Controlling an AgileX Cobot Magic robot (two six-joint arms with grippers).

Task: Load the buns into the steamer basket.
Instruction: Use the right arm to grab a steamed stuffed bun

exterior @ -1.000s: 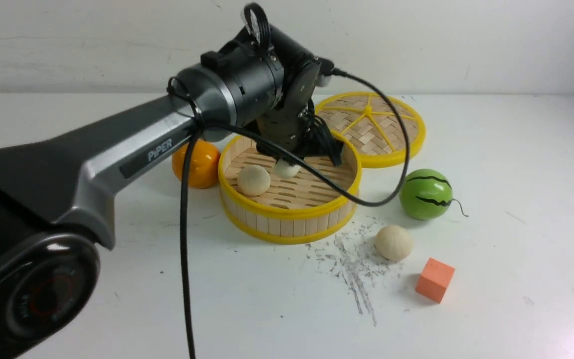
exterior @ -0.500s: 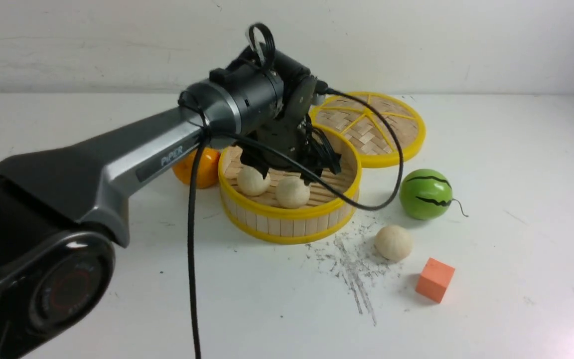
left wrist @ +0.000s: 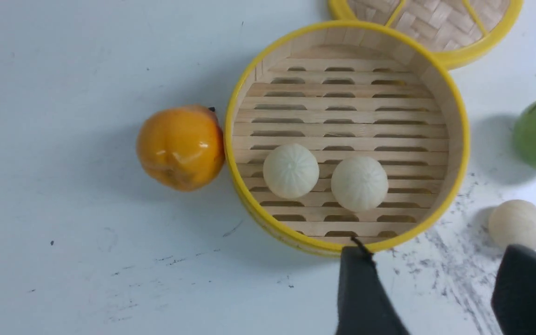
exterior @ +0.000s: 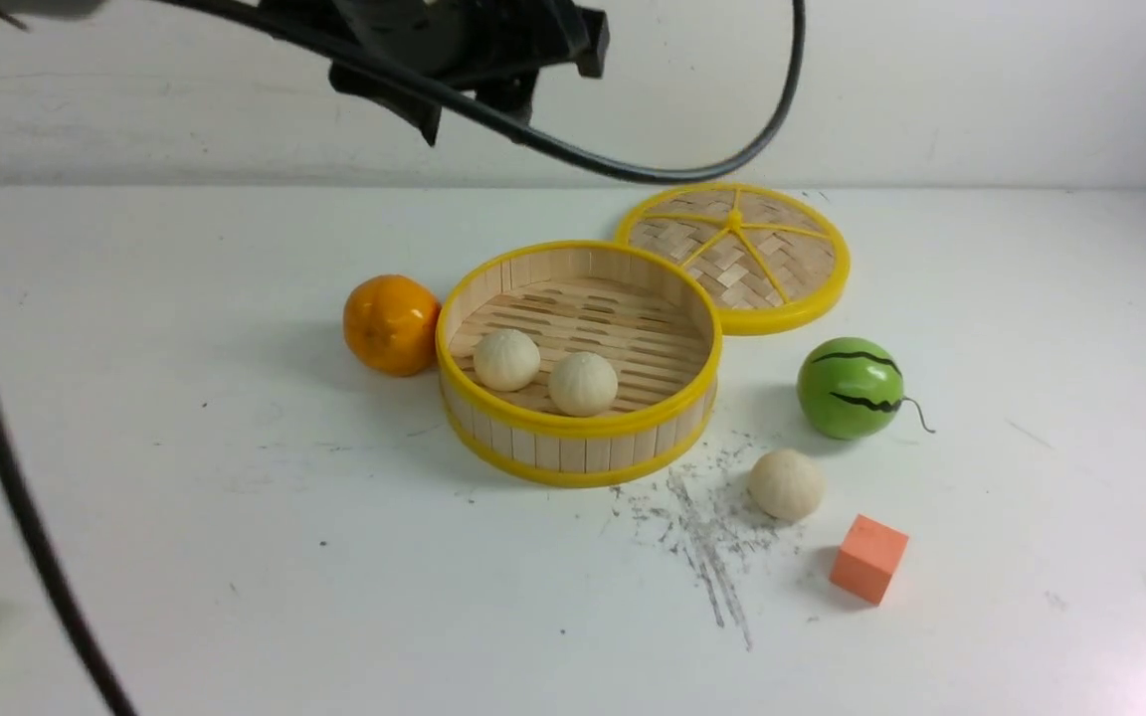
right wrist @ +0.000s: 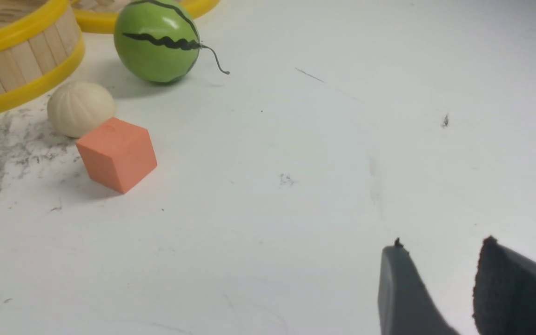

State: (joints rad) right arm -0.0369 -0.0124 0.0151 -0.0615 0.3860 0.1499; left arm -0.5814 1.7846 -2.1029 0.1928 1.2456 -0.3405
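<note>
left claw [left wrist: 435, 256] risen clear above buns [exterior: 583, 384] in basket [exterior: 580, 452].

Cream ribbed buns [exterior: 584, 384], yellow-rimmed tan slatted basket [exterior: 580, 426], green black-striped ball [exterior: 850, 388], glossy orange fruit [exterior: 391, 325], coral block [exterior: 868, 559]

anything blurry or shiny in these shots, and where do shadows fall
front view: cable soft and blurred; left wrist view: glare spots on the orange, soft shadow beside it, end effector blurred; right wrist view: highlight on the melon, faint shadow below
</note>
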